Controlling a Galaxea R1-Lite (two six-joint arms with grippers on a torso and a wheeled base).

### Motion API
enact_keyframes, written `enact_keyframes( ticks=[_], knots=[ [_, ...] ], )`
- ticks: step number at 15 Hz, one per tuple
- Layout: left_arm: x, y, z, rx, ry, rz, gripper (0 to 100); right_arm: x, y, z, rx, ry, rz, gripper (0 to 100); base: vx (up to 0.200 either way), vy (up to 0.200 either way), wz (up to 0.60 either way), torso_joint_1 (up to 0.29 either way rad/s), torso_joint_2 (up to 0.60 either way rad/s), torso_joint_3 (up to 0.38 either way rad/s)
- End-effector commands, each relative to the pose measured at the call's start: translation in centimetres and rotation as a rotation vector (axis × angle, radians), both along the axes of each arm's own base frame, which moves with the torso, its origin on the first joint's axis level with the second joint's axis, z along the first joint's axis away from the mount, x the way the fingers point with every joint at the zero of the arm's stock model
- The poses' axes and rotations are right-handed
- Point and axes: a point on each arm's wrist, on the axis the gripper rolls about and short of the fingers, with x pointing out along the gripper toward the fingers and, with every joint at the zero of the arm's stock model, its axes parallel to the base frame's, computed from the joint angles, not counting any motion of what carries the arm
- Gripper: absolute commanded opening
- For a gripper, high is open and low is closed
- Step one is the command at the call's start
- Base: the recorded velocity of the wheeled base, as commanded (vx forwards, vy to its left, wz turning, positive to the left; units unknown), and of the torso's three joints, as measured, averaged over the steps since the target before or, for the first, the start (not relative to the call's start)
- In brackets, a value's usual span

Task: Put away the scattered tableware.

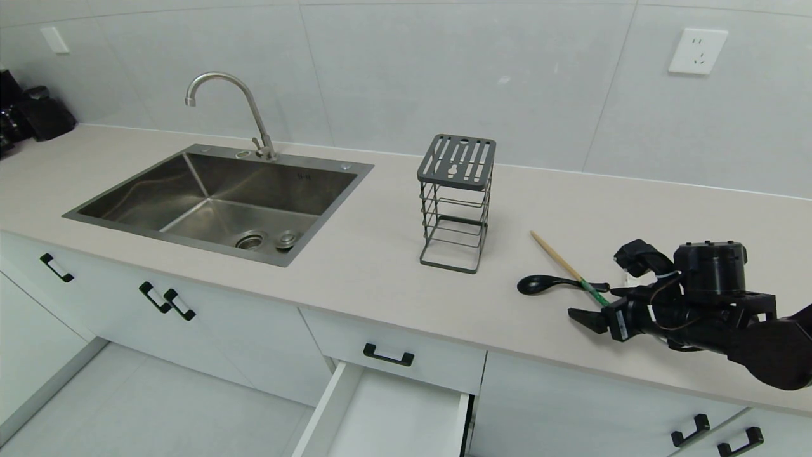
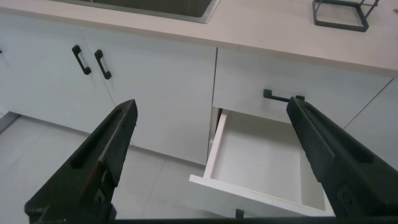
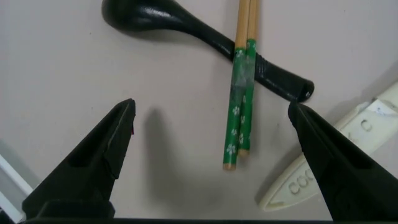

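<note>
On the counter right of the rack, 2 chopsticks lie across a black spoon. Right gripper hovers there, jaws spread. Right wrist view records a white item beside the green tips. Left gripper, spread, hangs above an open drawer.

R arm showing matte black, rounded cylindrical wrist housing, thin cable looping alongside, small white label – R gripper and L gripper showing black wedge-shaped fingers.
</note>
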Motion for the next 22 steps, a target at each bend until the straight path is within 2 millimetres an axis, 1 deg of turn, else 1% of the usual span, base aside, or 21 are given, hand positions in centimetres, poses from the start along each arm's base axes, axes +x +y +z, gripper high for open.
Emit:
enact_keyframes(
  ticks=[1,2,5,11,12,13,15,16,18,19,21,22],
  knots=[
    [0.0,0.0,0.0,0.0,0.001,0.001,100,1.2,0.2,-0.7,0.001,0.009,-0.002,100,0.0,0.0,0.0,0.0,0.0,0.0],
    [0.0,0.0,0.0,0.0,0.001,0.0,100,1.4,0.3,-0.7,0.002,0.004,0.001,100,0.0,0.0,0.0,0.0,0.0,0.0],
    [0.0,0.0,0.0,0.0,0.001,0.001,100,1.1,1.0,-0.3,0.006,-0.011,0.027,100,0.0,0.0,0.0,0.0,0.0,0.0],
    [0.0,0.0,0.0,0.0,0.001,0.0,100,1.3,1.1,-0.4,0.006,-0.009,0.028,100,0.0,0.0,0.0,0.0,0.0,0.0],
    [0.0,0.0,0.0,0.0,0.001,0.0,100,1.6,1.1,-0.4,0.005,-0.012,0.024,0,0.0,0.0,0.0,0.0,0.0,0.0],
    [0.0,0.0,0.0,0.0,0.001,0.0,100,1.6,1.1,-0.5,0.004,-0.011,0.022,0,0.0,0.0,0.0,0.0,0.0,0.0],
    [0.0,0.0,0.0,0.0,0.001,0.0,100,3.9,0.3,-1.2,0.006,-0.016,-0.014,0,0.0,0.0,0.0,0.0,0.0,0.0],
    [0.0,0.0,0.0,0.0,0.001,0.001,100,4.5,0.0,-1.4,0.009,-0.017,-0.026,0,0.0,0.0,0.0,0.0,0.0,0.0],
    [0.0,0.0,0.0,0.0,0.001,0.0,100,4.6,-0.5,-1.7,0.008,-0.009,-0.042,0,0.0,0.0,0.0,0.0,0.0,0.0],
    [0.0,0.0,0.0,0.0,0.001,0.0,100,4.5,-0.6,-1.5,0.01,-0.015,-0.042,0,0.0,0.0,0.0,0.0,0.0,0.0],
    [0.0,0.0,0.0,0.0,0.001,0.001,100,4.3,-0.6,-0.3,0.014,-0.052,-0.045,0,0.0,0.0,0.0,0.0,0.0,0.0],
    [0.0,0.0,0.0,0.0,0.001,0.001,100,3.9,-0.6,0.6,0.018,-0.074,-0.042,0,0.0,0.0,0.0,0.0,0.0,0.0]
  ],
)
